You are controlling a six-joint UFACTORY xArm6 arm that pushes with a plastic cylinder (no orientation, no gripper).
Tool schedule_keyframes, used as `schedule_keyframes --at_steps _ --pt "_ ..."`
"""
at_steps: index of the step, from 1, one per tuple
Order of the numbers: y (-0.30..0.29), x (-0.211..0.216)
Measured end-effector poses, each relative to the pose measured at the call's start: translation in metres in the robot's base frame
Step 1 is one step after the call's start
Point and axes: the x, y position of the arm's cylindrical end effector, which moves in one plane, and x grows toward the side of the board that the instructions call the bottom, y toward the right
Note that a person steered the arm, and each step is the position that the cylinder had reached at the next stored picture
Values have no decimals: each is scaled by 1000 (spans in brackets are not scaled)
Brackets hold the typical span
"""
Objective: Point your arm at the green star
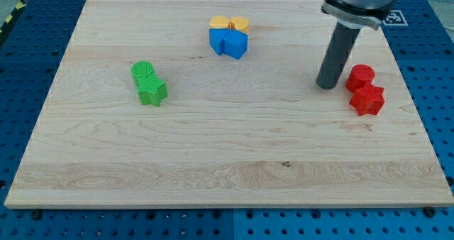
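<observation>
Pale wooden board (227, 162) lies on a blue perforated table (28, 226), and all the blocks sit on it. I have no pincer to open or close and hold nothing: my arm ends in a straight dark rod, and my tip (327, 86) rests on the board at the view's right, in the upper half.

Just to the right of my tip stands a red cylinder (360, 77), near but not touching as far as I can tell, and a red star (368, 99) sits just below it, the two touching or nearly so.

The green star (152, 92) is well apart from my tip, over on the view's left, slightly lower in the view than my tip. A green cylinder (144, 72) sits just above and a little left of it, pressed against it.

Near the view's top, between the green pair and my rod, is a tight cluster: two blue blocks, a blue cube (218, 39) and a blue angular block (235, 44), side by side, with two orange blocks, an orange left block (219, 22) and an orange right block (240, 23), just behind them.
</observation>
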Motion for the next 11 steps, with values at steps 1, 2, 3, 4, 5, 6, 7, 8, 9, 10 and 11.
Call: schedule_keyframes --at_steps 1,2,3,4,5,6,7,8,9,10,11 --pt "-22 0" --pt "-22 0" --pt "-25 0" --pt "-49 2" --pt "-78 4" --pt "-88 13" --pt "-93 34" --pt "-105 52" --pt "-132 65" --pt "-158 71" --pt "-163 71"
